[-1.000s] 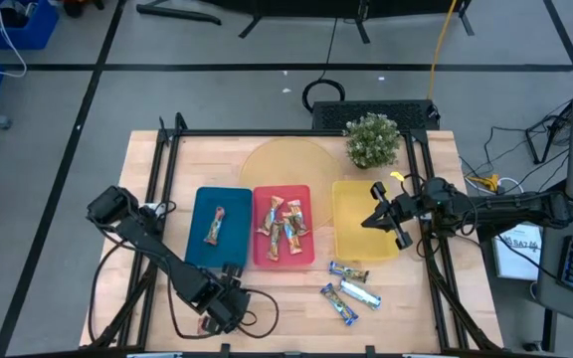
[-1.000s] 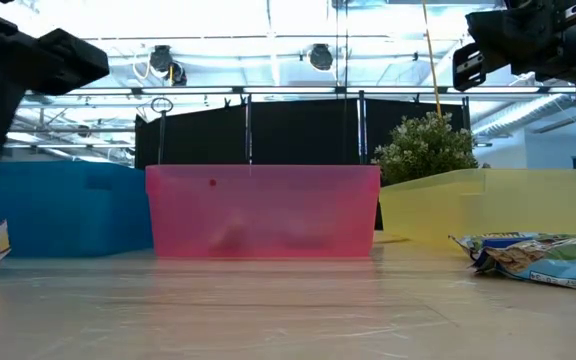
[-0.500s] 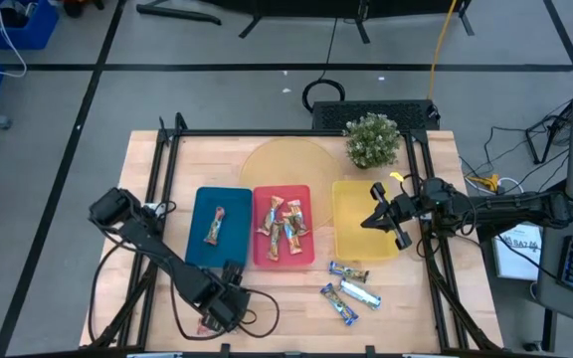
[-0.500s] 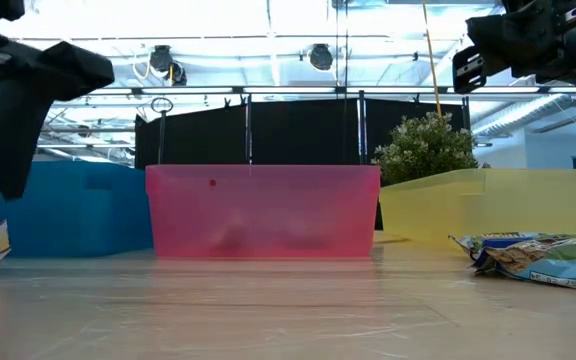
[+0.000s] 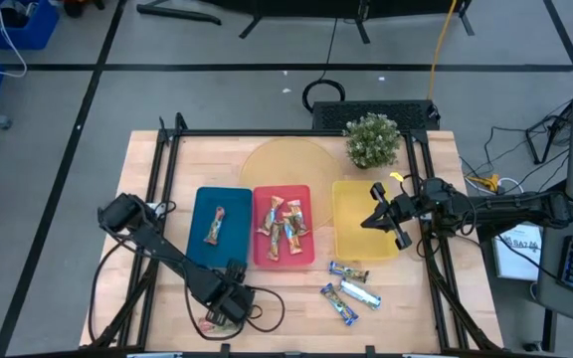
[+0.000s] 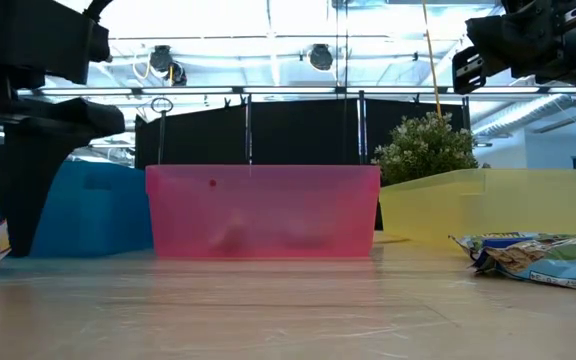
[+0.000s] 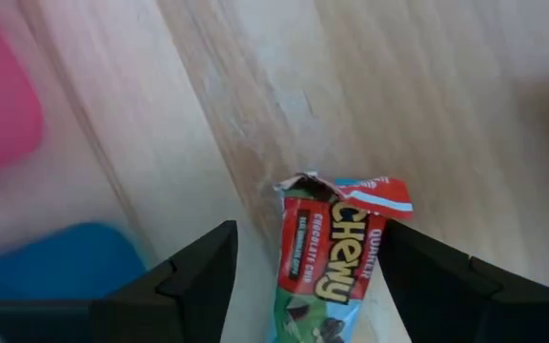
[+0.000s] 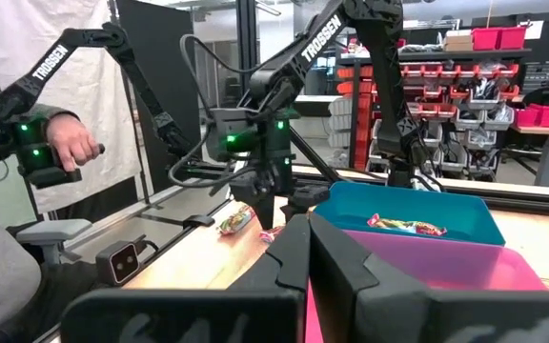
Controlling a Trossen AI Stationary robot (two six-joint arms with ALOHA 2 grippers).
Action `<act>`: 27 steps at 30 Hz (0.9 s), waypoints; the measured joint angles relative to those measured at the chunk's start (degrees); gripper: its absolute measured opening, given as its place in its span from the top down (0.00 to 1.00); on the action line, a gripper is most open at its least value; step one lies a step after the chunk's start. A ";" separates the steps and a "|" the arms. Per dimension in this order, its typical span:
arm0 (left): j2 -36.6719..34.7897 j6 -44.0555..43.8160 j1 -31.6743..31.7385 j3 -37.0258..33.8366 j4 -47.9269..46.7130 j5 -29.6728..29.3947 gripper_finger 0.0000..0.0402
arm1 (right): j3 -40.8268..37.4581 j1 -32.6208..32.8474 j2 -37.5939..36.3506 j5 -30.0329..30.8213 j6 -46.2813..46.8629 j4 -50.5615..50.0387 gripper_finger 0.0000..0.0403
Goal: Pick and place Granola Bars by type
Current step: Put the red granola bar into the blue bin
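A red-green bar (image 7: 327,267) lies flat on the wood near the table's near edge, left of centre (image 5: 210,322). My left gripper (image 7: 308,232) is low over it, open, one finger on each side and neither touching. Another red-green bar (image 5: 214,226) lies in the blue tray (image 5: 235,199). Several orange-gold bars (image 5: 283,226) lie in the red tray (image 5: 304,257). Three blue-silver bars (image 5: 351,293) rest on the table in front of the yellow tray (image 5: 351,199). My right gripper (image 5: 371,221) hangs shut above the yellow tray.
A potted plant (image 5: 372,139) and a round pale disc (image 5: 286,164) sit behind the trays. Black frame rails (image 5: 162,189) run along both table sides. A person's hand (image 8: 70,143) on a controller shows beyond the table's near edge. Bare wood (image 5: 286,308) lies in front of the red tray.
My left gripper has come down toward the red-green bar at the near edge and shifted slightly toward the table's right; in the low view its fingers now reach nearly to the tabletop. The right arm and all bars have stayed put.
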 joint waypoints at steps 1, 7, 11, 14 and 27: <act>0.24 -0.15 -0.02 0.00 0.04 0.16 0.38 | 0.00 0.00 0.00 0.01 0.00 0.02 1.00; 0.48 -3.76 0.71 -0.08 0.56 1.13 0.48 | 0.00 0.00 0.00 0.01 -0.02 0.02 1.00; 0.52 -4.17 0.74 -0.15 1.46 3.85 0.61 | 0.00 0.00 0.00 0.01 -0.02 0.02 1.00; 0.52 -3.16 0.73 -0.15 2.59 5.35 0.71 | 0.00 0.00 0.00 0.01 -0.02 0.00 1.00; 0.97 -5.79 1.52 15.32 -8.57 -5.68 0.74 | 0.00 0.00 0.00 0.01 0.06 0.46 1.00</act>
